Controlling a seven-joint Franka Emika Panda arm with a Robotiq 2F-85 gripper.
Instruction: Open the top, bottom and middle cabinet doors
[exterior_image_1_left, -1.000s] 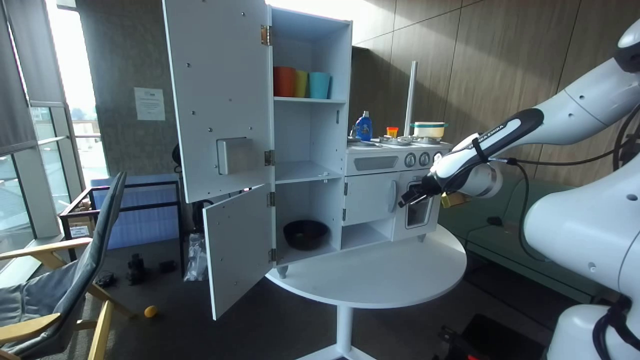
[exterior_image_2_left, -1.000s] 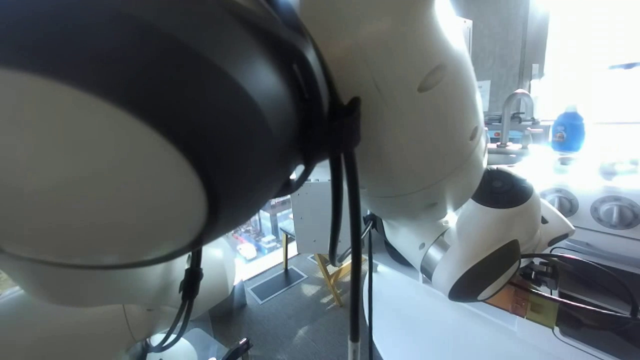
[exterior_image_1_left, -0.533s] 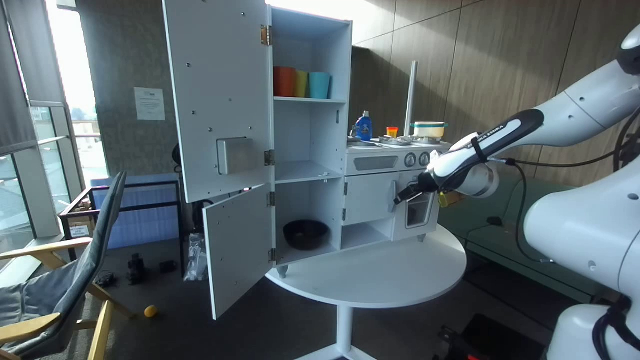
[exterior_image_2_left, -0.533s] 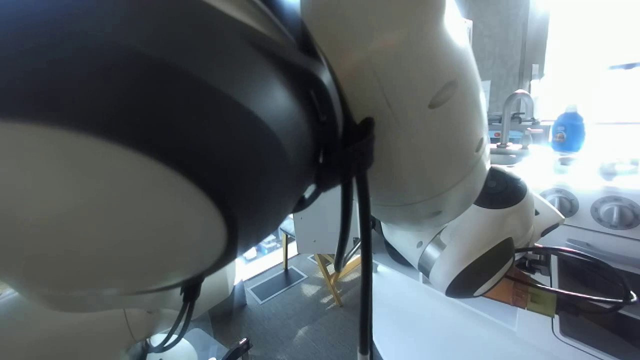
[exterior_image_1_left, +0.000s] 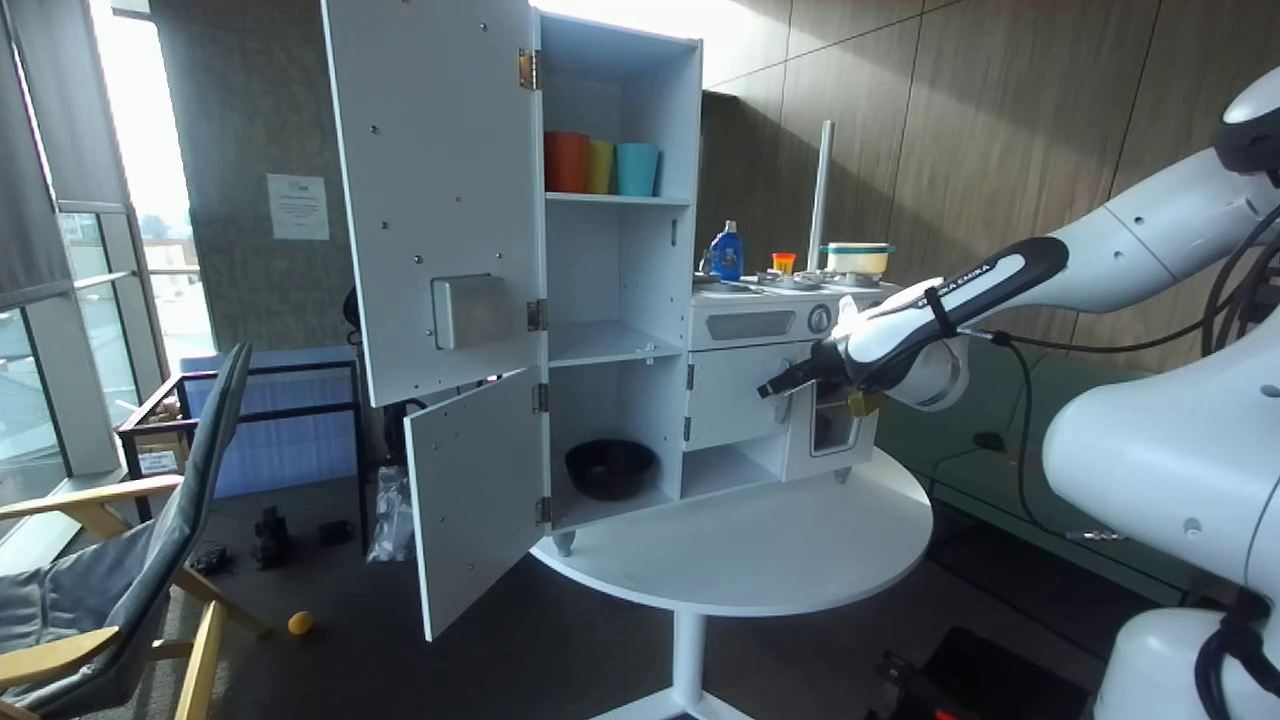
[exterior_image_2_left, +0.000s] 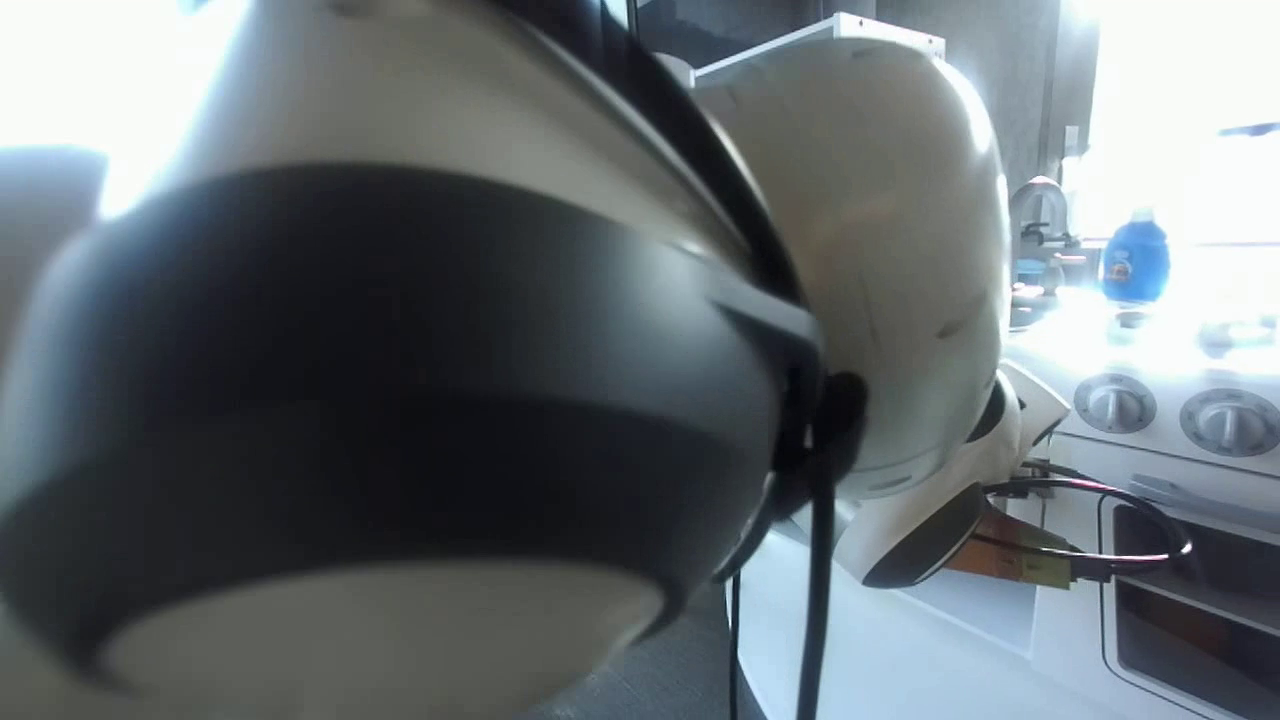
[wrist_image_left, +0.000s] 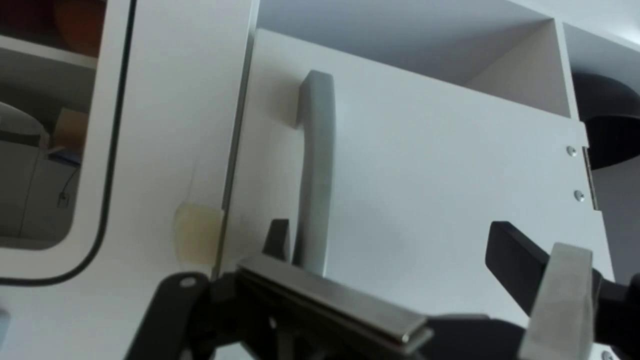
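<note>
The tall top door (exterior_image_1_left: 440, 200) and the bottom door (exterior_image_1_left: 480, 500) of the white cabinet stand wide open in an exterior view. The small middle door (exterior_image_1_left: 725, 400) under the counter is shut. It fills much of the wrist view (wrist_image_left: 425, 165), which stands upside down, with its grey curved handle (wrist_image_left: 318, 165). My gripper (exterior_image_1_left: 768, 388) is in front of this door at the handle. In the wrist view my gripper (wrist_image_left: 392, 242) is open, with the handle between its fingertips, close to the left one. Whether a finger touches the handle cannot be told. The arm hides the gripper in an exterior view.
The oven door (exterior_image_1_left: 835, 425) is beside the small door. A blue bottle (exterior_image_1_left: 727, 252), a pot (exterior_image_1_left: 857, 258) and knobs are on the stove above. Cups (exterior_image_1_left: 600, 165) and a dark bowl (exterior_image_1_left: 610, 468) sit inside the tall cabinet. A round table (exterior_image_1_left: 700, 570) carries the unit.
My gripper has moved from in front of the oven, leftward in an exterior view, to the small door's handle. The arm's elbow has lowered. The doors have not moved.
</note>
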